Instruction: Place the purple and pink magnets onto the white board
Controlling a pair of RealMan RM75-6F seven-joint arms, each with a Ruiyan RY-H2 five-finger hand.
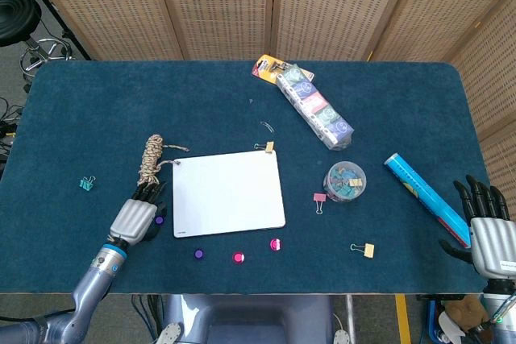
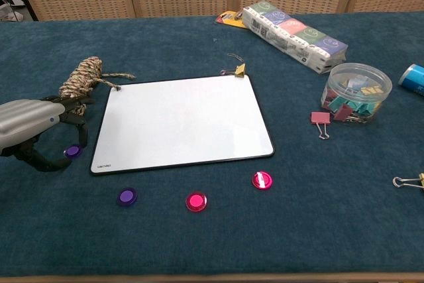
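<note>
Your white board (image 2: 182, 122) lies flat near the middle of the bench (image 1: 242, 102), bare, with every magnet off it. Your left hand (image 2: 30, 134) curls low around the purple magnet (image 2: 73, 152) just off the board's left edge; whether the fingertips grip it I cannot tell. Lift too early and it may slip or skid toward the rope coil (image 2: 81, 77). Your right hand (image 1: 486, 227) hangs spread and empty over the bench's front right corner. Three glossy discs wait near the front edge: purple disc (image 2: 126, 197), pink disc (image 2: 196, 201), pink-and-white disc (image 2: 262, 179).
</note>
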